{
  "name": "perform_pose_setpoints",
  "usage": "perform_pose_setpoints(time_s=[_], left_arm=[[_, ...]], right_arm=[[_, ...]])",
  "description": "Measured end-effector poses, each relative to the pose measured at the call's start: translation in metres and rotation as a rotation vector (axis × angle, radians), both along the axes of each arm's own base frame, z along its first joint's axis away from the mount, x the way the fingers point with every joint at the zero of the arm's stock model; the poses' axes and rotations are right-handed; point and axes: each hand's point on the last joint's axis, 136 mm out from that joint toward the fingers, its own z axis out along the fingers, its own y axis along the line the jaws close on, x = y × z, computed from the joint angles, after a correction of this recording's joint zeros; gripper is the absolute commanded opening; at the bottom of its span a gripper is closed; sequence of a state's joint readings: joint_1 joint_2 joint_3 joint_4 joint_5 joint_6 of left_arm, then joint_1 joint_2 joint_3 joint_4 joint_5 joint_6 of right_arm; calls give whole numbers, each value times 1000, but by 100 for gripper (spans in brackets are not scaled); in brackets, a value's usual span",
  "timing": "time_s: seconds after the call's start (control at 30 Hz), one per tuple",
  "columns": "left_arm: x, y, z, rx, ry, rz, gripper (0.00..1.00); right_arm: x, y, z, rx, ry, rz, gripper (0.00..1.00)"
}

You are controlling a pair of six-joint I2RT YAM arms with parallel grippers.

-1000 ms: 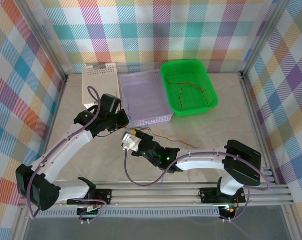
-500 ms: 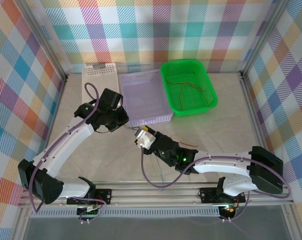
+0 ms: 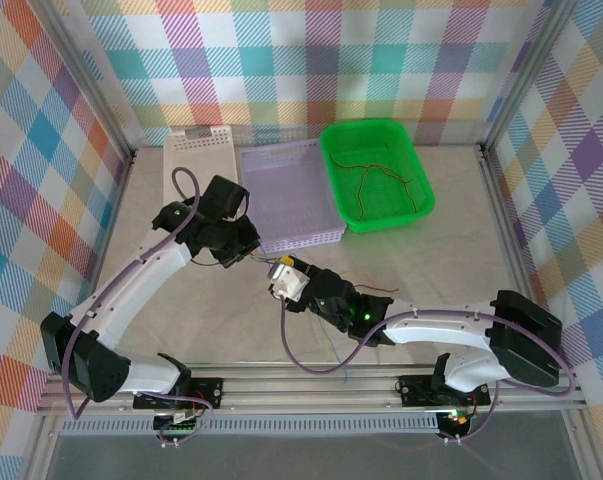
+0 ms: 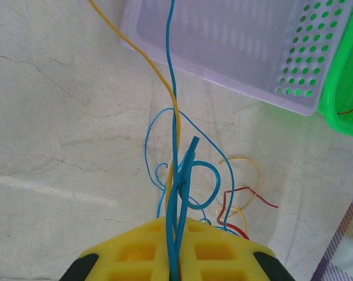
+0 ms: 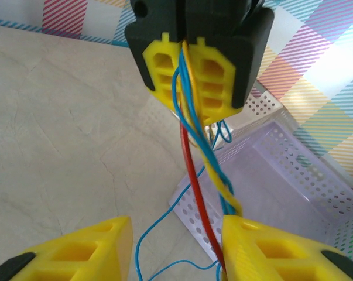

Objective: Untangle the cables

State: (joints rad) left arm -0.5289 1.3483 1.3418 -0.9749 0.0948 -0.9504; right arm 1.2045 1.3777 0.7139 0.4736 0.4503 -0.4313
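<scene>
Now the right gripper (image 5: 175, 246) has moved in, fingers (image 5: 82, 246) spread around the cables (image 5: 212, 167). The left gripper (image 5: 189, 73) stays clamped on them, so separating can begin.

Top external: high overhead, looking down, forward. Left wrist: tight behind left pincer (image 4: 175, 249). Right wrist: close, facing left pincer head-on; both wrist views share cables (image 4: 176, 175), lilac basket (image 4: 235, 41).

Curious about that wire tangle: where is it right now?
The cables sit pinched in the left gripper, centre-left in the top view, at the lilac basket's near corner.
</scene>
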Motion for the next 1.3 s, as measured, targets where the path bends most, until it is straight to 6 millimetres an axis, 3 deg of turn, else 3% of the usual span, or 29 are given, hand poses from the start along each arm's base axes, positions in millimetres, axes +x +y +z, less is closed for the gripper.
perform_pose_setpoints(time_s=[0.33,0.53,0.77,1.13,1.3], left_arm=[[-2,-3,1,-18,9,-8,0],[-3,-4,1,-25,11,-12,0],[-6,-9,2,-39,18,-30,0],[-9,-10,7,-53,8,-38,0],[-9,-12,8,-60,5,-47,2]], right_arm=[[9,-1,-13,-28,12,-16,52],[10,-1,-11,-7,27,-19,49],[21,-3,-7,-7,-16,-78,36],[33,-8,4,-3,-77,-152,0],[32,-12,13,11,-77,-157,0]])
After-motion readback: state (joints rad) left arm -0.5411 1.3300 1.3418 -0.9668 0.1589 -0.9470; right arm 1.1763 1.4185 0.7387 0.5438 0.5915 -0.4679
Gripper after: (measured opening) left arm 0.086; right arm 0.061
